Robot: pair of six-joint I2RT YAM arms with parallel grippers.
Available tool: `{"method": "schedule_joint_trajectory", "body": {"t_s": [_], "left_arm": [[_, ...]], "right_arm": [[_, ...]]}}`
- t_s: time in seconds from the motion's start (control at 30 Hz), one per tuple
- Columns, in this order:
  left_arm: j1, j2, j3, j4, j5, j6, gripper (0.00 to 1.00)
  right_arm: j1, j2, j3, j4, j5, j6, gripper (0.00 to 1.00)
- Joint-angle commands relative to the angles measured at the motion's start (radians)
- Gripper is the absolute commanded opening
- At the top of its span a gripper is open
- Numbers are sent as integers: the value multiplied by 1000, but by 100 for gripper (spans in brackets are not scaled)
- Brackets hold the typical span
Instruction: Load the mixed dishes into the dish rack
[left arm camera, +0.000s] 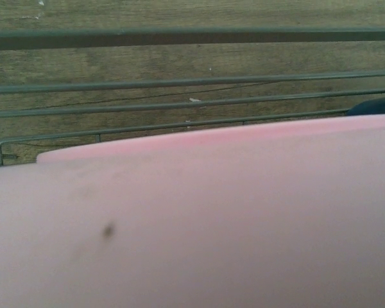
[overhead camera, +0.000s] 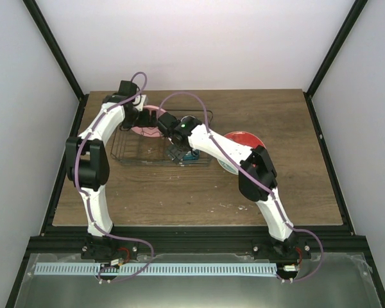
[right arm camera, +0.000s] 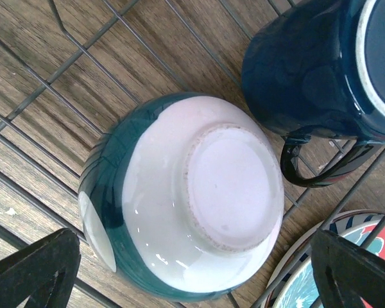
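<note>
Bowl (right arm camera: 186, 199) and mug (right arm camera: 308, 64) racked, right gripper (right arm camera: 192, 263) and left gripper (overhead camera: 146, 119) gape empty; next, the left likely must grip the rim of the pink plate (left arm camera: 192, 224).

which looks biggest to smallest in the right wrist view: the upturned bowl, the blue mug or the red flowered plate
1. upturned bowl, whole and central
2. blue mug, cropped by the frame, so a close second
3. red flowered plate, only a corner sliver shows, so its true size is unclear
</note>
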Motion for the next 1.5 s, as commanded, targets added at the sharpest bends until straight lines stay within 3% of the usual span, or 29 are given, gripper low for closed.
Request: {"method": "schedule_joint_trajectory", "body": {"t_s": [0.0,0.37,0.67,0.9,1.1,1.3,1.47], "left_arm": [[5,27,34,10,12,14,100],[5,-26,-7,-18,34,15,100],[-25,-201,-189,45,83,-4,100],[-101,-322,-189,8,45,18,100],[-137,-354,-171,-87,82,44,99],[-187,-360,-144,-52,147,66,99],[-234,-314,-59,2,170,79,99]], "right_arm": [[10,-32,14,-55,9,23,100],[-139,-147,64,-17,-80,102,100],[-354,-189,53,10,-189,169,100],[-495,-189,-19,54,-272,192,100],[-599,-242,-156,101,-278,219,94],[-684,-340,-345,192,-334,263,85],[-725,-412,-472,257,-366,322,83]]}}
